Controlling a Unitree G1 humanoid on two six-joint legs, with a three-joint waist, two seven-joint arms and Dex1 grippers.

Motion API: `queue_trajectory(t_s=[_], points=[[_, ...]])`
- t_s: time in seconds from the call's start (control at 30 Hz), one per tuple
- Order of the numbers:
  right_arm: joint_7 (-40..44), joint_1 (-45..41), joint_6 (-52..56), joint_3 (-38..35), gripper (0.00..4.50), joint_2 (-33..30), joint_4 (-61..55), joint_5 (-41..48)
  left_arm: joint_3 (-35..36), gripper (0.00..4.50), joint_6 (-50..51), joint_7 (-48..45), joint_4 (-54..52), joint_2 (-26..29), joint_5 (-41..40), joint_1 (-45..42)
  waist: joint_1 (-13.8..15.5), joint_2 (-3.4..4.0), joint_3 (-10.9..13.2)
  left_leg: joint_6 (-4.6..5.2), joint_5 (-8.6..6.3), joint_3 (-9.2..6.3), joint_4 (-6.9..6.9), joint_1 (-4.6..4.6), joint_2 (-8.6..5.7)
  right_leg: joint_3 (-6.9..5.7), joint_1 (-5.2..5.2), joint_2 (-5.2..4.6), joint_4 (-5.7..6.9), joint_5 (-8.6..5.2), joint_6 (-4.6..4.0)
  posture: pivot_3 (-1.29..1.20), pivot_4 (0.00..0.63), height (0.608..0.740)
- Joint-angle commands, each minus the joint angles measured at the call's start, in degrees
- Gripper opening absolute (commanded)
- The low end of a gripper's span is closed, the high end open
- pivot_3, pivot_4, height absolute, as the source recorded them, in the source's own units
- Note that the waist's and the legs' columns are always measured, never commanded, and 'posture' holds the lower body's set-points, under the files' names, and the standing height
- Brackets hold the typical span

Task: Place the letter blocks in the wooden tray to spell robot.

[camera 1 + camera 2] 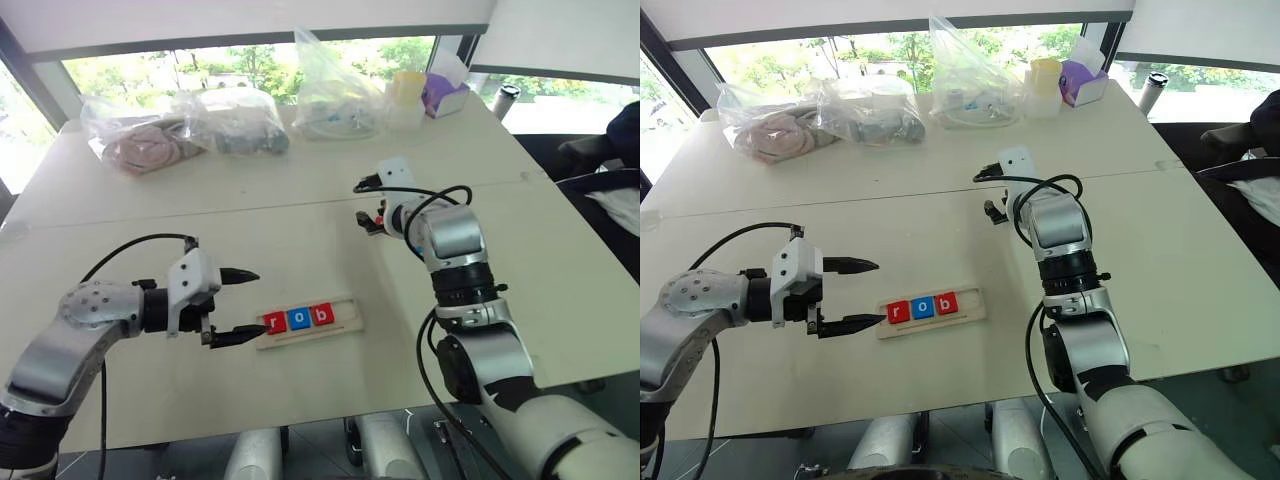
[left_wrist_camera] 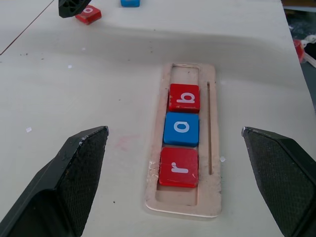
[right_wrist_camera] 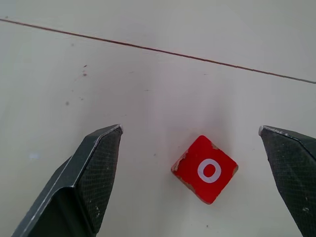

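Wooden tray (image 1: pixel 931 308) holding red r, blue o, red b — left gripper (image 1: pixel 865 293) open beside it, right gripper (image 1: pixel 985 193) well apart

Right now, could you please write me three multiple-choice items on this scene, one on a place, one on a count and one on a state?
1. Where does the red o block lie?
A. In the wooden tray
B. On the bare table between the right gripper's open fingers
C. Inside a plastic bag

2. How many letter blocks sit in the wooden tray?
A. Three
B. Five
C. One

3. How does the left gripper stand?
A. Shut on the tray
B. Shut on a blue block
C. Open, holding nothing

Answers:
1 B: the right wrist view shows it flat on the table, with the right gripper spread to either side.
2 A: the red r block, the blue o block and the red b block fill the groove, and the far end is bare.
3 C: its fingers stand wide apart by the tray's end.
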Motion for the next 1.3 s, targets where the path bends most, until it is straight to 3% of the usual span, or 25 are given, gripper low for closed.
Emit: queue_trajectory(t_s=[0.03,0.37,0.63,0.73,0.9,1.03,1.2,1.3], points=[[-5.6,-2.9,0.6,-4.9,4.48,1.6,2.1,1.3,0.8,4.5,-1.0,0.1,-0.7,0.1,0.0,-0.8,-0.3,0.0,0.0,0.0,0.0,0.0,0.0,0.0,0.0,0.0,0.0,0.0,0.0,0.0,0.0,0.0,0.15,0.74],[-12.8,-5.7,-0.3,-11.3,4.48,5.5,10.6,5.9,2.2,4.5,-0.1,0.3,-2.0,0.7,-1.3,-0.1,-1.7,0.0,0.0,0.01,0.0,-0.03,-0.08,0.01,0.02,0.0,-0.02,0.03,0.02,0.0,0.01,0.0,0.15,0.74],[-14.0,-4.8,1.6,-8.0,4.48,7.3,10.3,5.9,3.3,4.5,0.3,1.4,-1.2,-0.3,-2.6,-1.6,-1.8,0.0,0.0,0.01,0.0,-0.04,-0.08,0.03,0.03,0.0,-0.01,0.05,0.02,-0.09,0.15,0.0,0.15,0.74],[-13.7,-4.0,1.6,-5.5,3.59,7.2,9.7,5.3,3.9,4.5,0.8,2.2,-1.0,-0.9,-3.5,-2.3,-1.8,0.0,0.0,0.01,0.0,-0.06,-0.08,0.03,0.03,-0.01,-0.01,0.05,0.02,-0.1,0.16,0.0,0.15,0.74],[-13.4,-3.1,1.9,-3.1,1.11,7.6,9.7,5.5,4.6,4.5,1.9,3.5,-1.2,-1.9,-5.4,-2.9,-1.8,0.0,0.0,0.01,0.0,-0.07,-0.08,0.04,0.03,-0.01,-0.01,0.05,0.02,-0.11,0.19,0.0,0.15,0.74],[-13.2,-2.8,3.8,-3.0,1.11,7.4,8.2,5.8,4.3,4.5,2.0,3.8,-1.7,-2.0,-5.5,-2.5,-1.8,-0.01,0.0,0.01,0.0,-0.07,-0.08,0.04,0.03,-0.01,0.0,0.05,0.01,-0.12,0.19,0.0,0.15,0.74],[-9.5,-0.1,22.6,-3.1,1.11,2.4,-11.1,8.2,3.5,4.5,1.8,4.9,-2.0,-3.1,-5.7,-2.2,-1.3,0.01,0.0,0.01,0.0,-0.17,-0.1,-0.04,0.03,-0.06,-0.01,0.03,0.0,-0.16,0.25,0.0,0.15,0.74],[-6.2,9.2,27.5,-2.2,1.11,-7.6,-27.6,18.9,2.6,4.5,0.9,4.8,-1.3,-3.8,-4.9,-2.2,-0.6,0.02,0.0,0.01,0.0,-0.18,-0.1,-0.09,0.0,-0.08,0.0,-0.02,-0.1,-0.18,0.29,0.0,0.15,0.74]])
